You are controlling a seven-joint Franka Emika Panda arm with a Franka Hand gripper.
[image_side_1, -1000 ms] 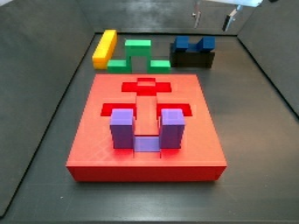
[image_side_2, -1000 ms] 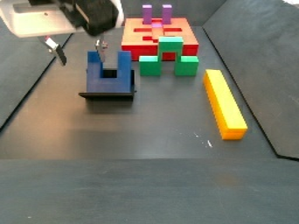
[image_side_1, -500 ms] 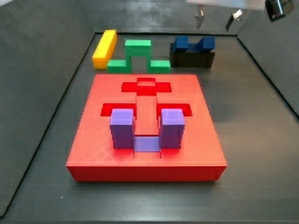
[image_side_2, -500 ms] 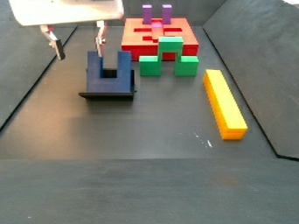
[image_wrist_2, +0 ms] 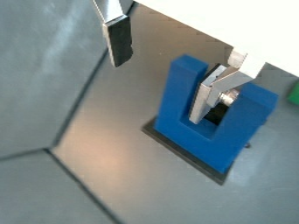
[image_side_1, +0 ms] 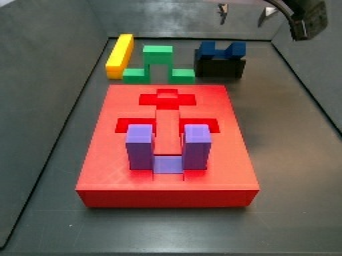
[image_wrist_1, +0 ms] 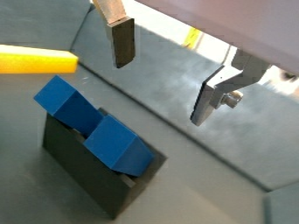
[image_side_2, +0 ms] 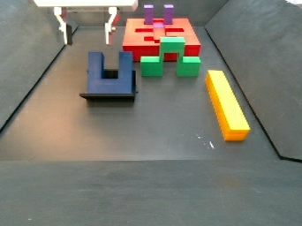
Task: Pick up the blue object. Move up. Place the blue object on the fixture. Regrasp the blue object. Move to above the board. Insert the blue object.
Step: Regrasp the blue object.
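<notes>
The blue object stands with its prongs up on the black fixture, apart from the board. In a side view the blue object tops the fixture at the far end of the floor. The red board lies in the middle, and it also shows in a side view. My gripper is open and empty. It hangs well above the blue object and a little to one side. Both wrist views show the gripper open over the blue object and the fixture.
A lilac-purple U-shaped block sits in a recess of the board. A green block and a long yellow bar lie beside the fixture. The yellow bar runs along one side of the floor. Dark walls ring the floor.
The gripper has moved only a little, well above the blue object, and stayed open. The blue object stays on the fixture.
</notes>
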